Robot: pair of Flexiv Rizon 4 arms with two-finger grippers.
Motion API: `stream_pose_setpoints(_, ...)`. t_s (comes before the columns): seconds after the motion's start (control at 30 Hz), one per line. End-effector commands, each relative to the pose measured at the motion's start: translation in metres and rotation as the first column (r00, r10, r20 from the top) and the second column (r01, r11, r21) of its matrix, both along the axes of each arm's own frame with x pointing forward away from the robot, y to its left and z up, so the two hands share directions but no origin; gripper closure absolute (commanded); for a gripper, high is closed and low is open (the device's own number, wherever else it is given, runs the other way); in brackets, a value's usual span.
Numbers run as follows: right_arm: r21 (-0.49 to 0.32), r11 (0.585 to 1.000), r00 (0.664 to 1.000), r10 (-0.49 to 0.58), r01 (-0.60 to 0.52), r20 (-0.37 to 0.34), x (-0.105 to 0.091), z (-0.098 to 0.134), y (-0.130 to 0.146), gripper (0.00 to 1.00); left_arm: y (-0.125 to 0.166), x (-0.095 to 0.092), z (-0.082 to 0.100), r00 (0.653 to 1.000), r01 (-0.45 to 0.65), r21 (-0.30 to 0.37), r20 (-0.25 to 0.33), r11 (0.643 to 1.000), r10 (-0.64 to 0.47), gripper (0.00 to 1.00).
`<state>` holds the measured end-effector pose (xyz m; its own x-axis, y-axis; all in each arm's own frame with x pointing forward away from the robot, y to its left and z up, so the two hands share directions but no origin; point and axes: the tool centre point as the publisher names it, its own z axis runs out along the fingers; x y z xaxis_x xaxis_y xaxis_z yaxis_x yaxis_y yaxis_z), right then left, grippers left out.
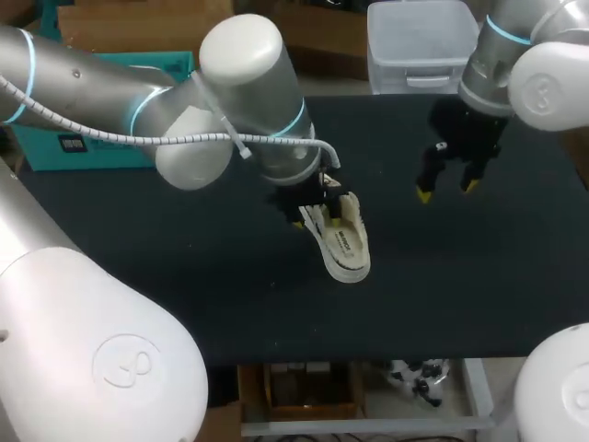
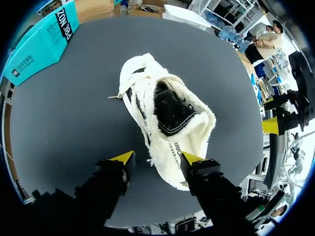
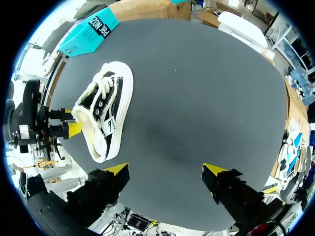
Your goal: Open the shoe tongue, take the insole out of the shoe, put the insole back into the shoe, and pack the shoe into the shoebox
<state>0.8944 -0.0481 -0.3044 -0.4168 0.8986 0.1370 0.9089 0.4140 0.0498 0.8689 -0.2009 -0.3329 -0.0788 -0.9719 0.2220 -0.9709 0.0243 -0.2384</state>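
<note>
The black table [image 1: 479, 276] has wide bare room at the right, with the teal shoebox [image 1: 101, 155] by its upper left edge. The white shoe [image 1: 345, 239] lies in the middle, its opening at the 2 spread fingers of my left gripper [image 2: 153, 158]. My right gripper [image 1: 446, 189] hangs spread at the upper right, well apart from the shoe.

A broad black matte table [image 1: 479, 276] takes up nearly the whole scene, its near edge running straight across. Light falls softly and evenly on it, with a faint paler sheen mid-surface, and a few tiny pale specks [image 3: 174, 70] dot the top.
</note>
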Motion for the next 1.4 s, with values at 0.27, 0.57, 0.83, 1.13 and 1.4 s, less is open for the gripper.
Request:
stream_pose_setpoints(0.27,-0.016,0.996,0.993,0.090,-0.089,0.080,-0.007,-0.008,-0.005,0.00,-0.017,0.022,-0.011,0.996,-0.087,0.104,0.039,0.991,0.083,0.56)
stream_pose_setpoints(0.57,-0.031,0.977,0.968,0.212,-0.210,0.136,-0.011,-0.007,-0.005,0.00,-0.014,0.031,-0.016,0.992,-0.124,0.111,0.029,0.986,0.122,1.00)
stream_pose_setpoints(0.83,-0.074,0.936,0.920,0.351,-0.344,0.174,-0.016,-0.003,0.004,0.00,-0.001,0.032,-0.020,0.996,-0.085,0.072,-0.028,0.994,0.087,1.00)
stream_pose_setpoints(1.13,-0.143,0.863,0.852,0.503,-0.485,0.147,-0.014,0.000,0.014,0.00,0.015,0.036,-0.014,0.998,0.046,0.045,-0.038,0.998,-0.045,1.00)
stream_pose_setpoints(1.4,-0.197,0.757,0.757,0.646,-0.622,0.094,-0.017,0.002,0.011,0.00,0.025,0.043,0.013,0.959,0.283,0.065,0.005,0.957,-0.284,1.00)
